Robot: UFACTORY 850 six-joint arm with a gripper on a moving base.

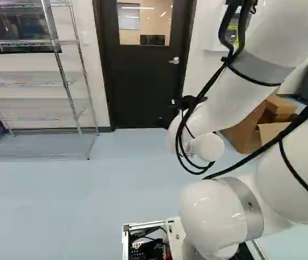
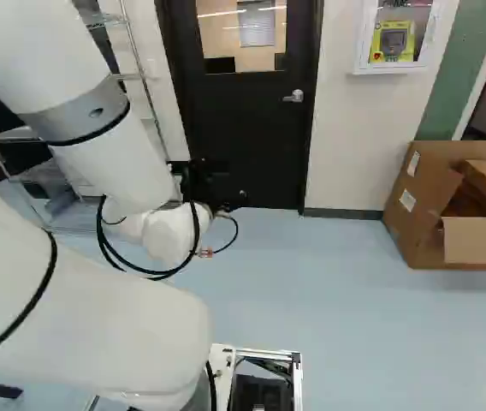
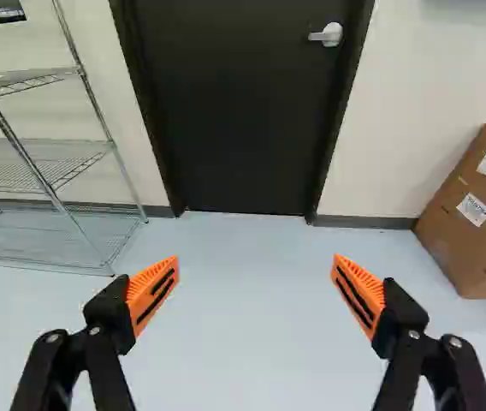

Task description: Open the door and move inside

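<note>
Ahead of the gripper (image 2: 217, 178), fingers (image 3: 146, 287) spread apart, black door (image 3: 226, 111), long axis upright, lever (image 3: 319, 37) on the side away from the shelving (image 3: 50, 235).

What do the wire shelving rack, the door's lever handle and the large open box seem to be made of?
Wire shelving rack: likely chromed steel, from its shiny thin wires. Lever handle: probably metal, satin silvery sheen. Large open box: matte brown cardboard, by its folded flap.

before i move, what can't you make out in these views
- Top of the door: cut off by the top edge, all views.
- Latch: hidden inside the door's edge, all views.
- Box's far end: cut off by the right edge, right base view.
- Part of the rack: behind the arm, right base view.
</note>
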